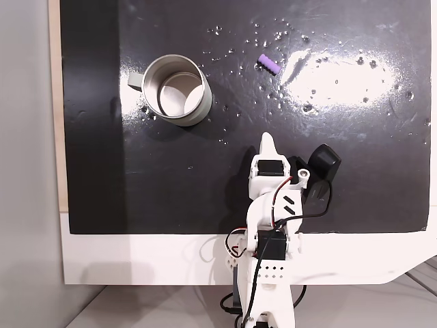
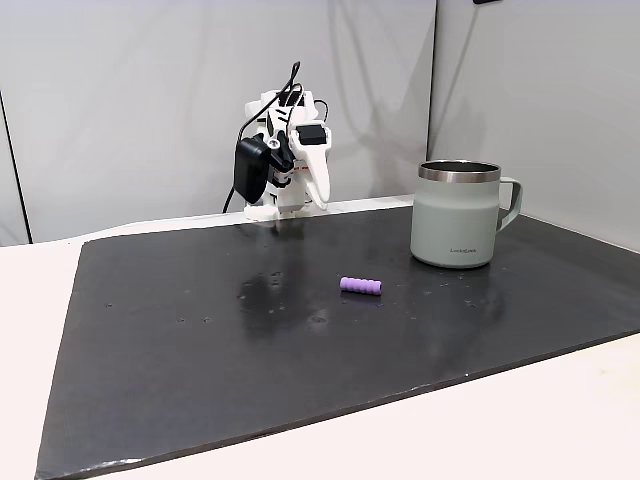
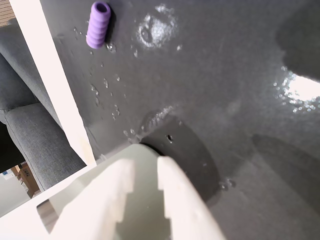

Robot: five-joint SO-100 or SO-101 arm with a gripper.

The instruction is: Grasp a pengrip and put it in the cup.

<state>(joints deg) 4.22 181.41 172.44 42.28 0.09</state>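
Note:
The purple ribbed pengrip [image 1: 269, 64] lies on the black mat, right of the cup in a fixed view; it also lies mid-mat [image 2: 361, 285] and at the top left of the wrist view [image 3: 97, 24]. The grey mug-shaped cup [image 1: 198, 109] stands upright with nothing visible inside, and sits at the mat's right in the other fixed view [image 2: 458, 225]. My white gripper [image 1: 268, 139] hangs above the mat near the arm's base, apart from both, fingers together and holding nothing [image 2: 322, 200]. In the wrist view the fingertips [image 3: 146, 162] stand over the cup's wall [image 3: 146, 200].
The black mat [image 1: 171, 184] lies on a white table [image 1: 136, 260] and glares with small specks around the pengrip. The arm's base [image 1: 270, 273] sits at the table's edge. A grey cushioned seat [image 3: 35, 135] lies beyond the table edge in the wrist view.

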